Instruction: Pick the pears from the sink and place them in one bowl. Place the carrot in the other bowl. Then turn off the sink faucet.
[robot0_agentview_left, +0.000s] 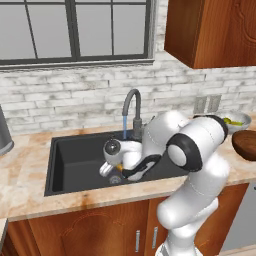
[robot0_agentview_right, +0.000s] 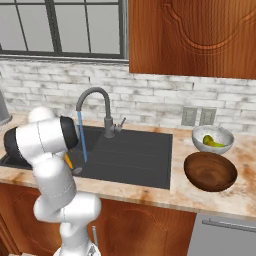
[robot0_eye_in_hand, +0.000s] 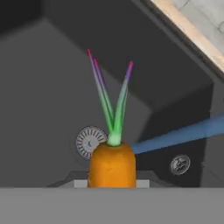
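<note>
Standing upright in the closed fingers, the carrot is held above the black sink, green top pointing away. Water runs from the faucet. 2 pears lie in the grey bowl, beside the brown bowl on the tabletop.

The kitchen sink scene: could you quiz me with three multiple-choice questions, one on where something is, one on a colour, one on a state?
1. Where do the pears lie?
A. in the grey bowl
B. in the brown bowl
C. on the sink floor

2. What colour is the thing the gripper holds?
A. yellow
B. orange
C. red

3. What is the faucet doing?
A. running
B. shut off
C. lying detached

Answers:
1 A, yellow-green fruit shows inside the pale bowl.
2 B, the hand view shows the orange carrot between the fingertips.
3 A, a blue stream falls from the spout.
</note>
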